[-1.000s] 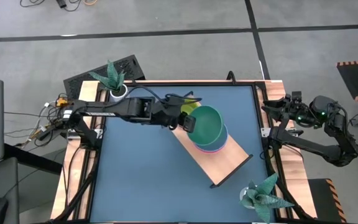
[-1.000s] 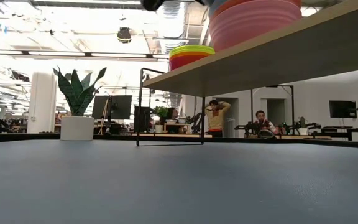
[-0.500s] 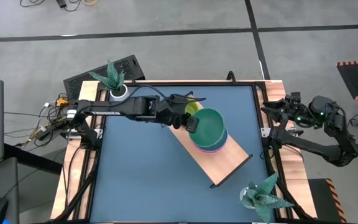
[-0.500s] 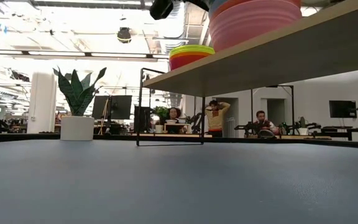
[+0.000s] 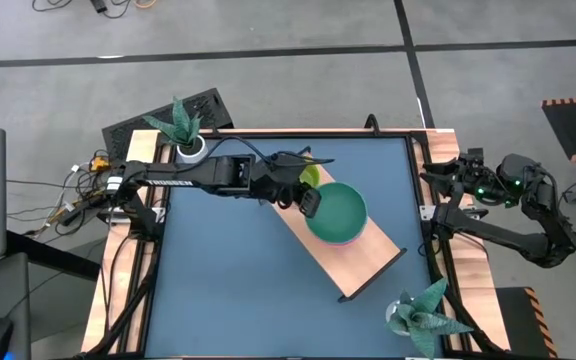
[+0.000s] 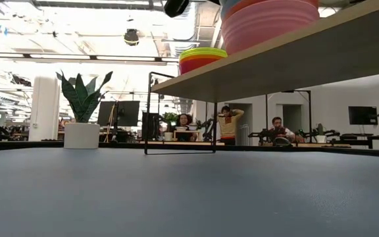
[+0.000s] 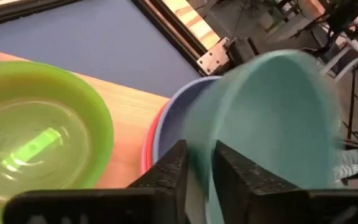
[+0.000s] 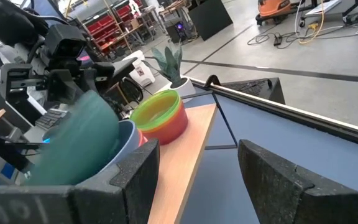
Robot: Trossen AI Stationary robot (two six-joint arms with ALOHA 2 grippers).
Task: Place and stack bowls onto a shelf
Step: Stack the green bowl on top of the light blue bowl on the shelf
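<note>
Teal bowl (image 5: 337,209) just released at its rim by the left gripper (image 5: 309,203), sitting over the larger stack near the middle of the shelf (image 5: 368,268), seen from above. Left arm stretched from the table's left rear corner out over the shelf. Yellow-green bowl (image 5: 308,177) just beside, toward the shelf's rear end. Right gripper (image 5: 440,175) parked off the table's right edge, fingers spread, grasping nothing.

Low down: shelf board (image 6: 275,62) overhead, pink stack (image 6: 268,25) at the near end, small stack (image 6: 202,59) farther along.

Left wrist: fingers (image 7: 173,171) slightly open around the tilted teal bowl's (image 7: 272,124) rim, above a blue bowl (image 7: 173,127).

Right wrist: teal bowl (image 8: 79,146) tipped in the blue one (image 8: 126,140).
</note>
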